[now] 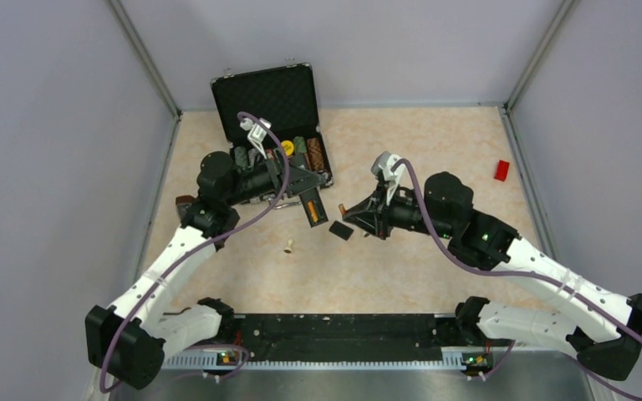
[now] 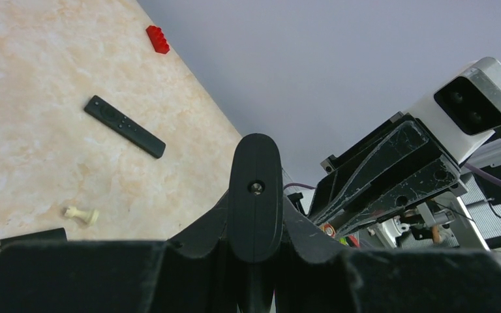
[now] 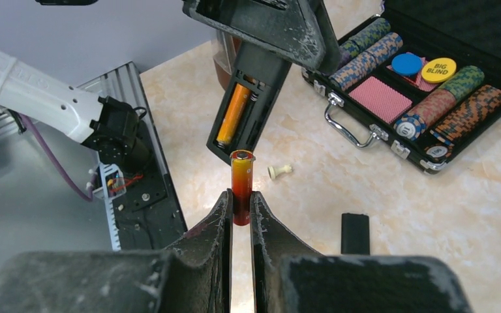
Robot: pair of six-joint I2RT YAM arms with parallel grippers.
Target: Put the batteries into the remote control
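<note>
My left gripper (image 1: 303,187) is shut on the remote control (image 3: 251,91), holding it tilted above the table with its open battery bay facing the right wrist camera. One orange battery (image 3: 233,115) lies in the bay's left slot; the slot beside it is empty. My right gripper (image 3: 241,203) is shut on the second battery (image 3: 242,179), upright, its metal tip just below the remote's lower end. In the left wrist view the remote (image 2: 255,195) shows end-on between the shut fingers. The black back cover (image 3: 354,233) lies flat on the table.
An open black case (image 3: 470,140) of poker chips stands behind the left gripper. A cream peg (image 1: 288,246) lies near the cover. On the table lie a slim black bar with small buttons (image 2: 124,126) and a red brick (image 1: 501,170), near the right wall.
</note>
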